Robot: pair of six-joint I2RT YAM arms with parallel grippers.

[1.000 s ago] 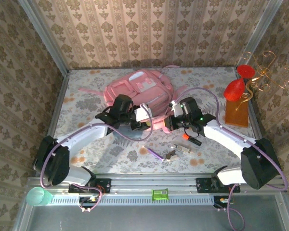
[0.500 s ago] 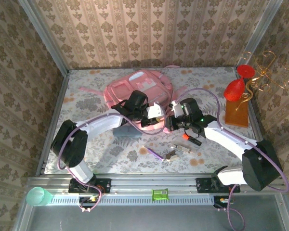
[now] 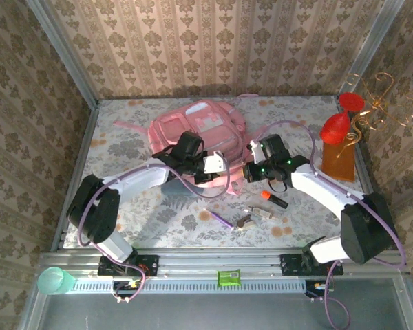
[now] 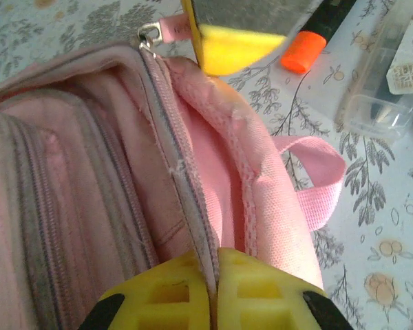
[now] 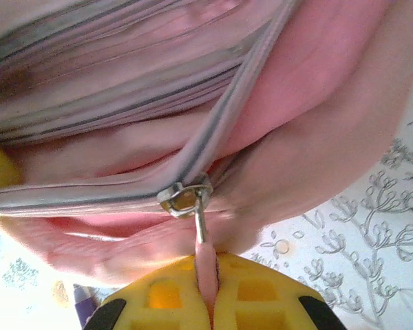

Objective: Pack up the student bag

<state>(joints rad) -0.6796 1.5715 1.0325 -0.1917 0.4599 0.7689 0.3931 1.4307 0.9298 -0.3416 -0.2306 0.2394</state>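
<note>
Orange marker (image 3: pixel 274 199) sits toward the front of the table (image 3: pixel 165 221). Past it, left jaws are clenched on zip-edge fabric of the student bag (image 3: pixel 206 120), right jaws pinching its zipper pull (image 5: pixel 200 237). Bag lies mid-table toward the back. Looks soft and floppy, so grab seams or tabs.

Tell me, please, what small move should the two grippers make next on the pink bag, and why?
Probably the right gripper should draw the zipper pull along the track, while the left gripper holds firm. Both are shut: the right on that pull, the left on the seam of the student bag beside the zipper, which looks closed between them.
</note>
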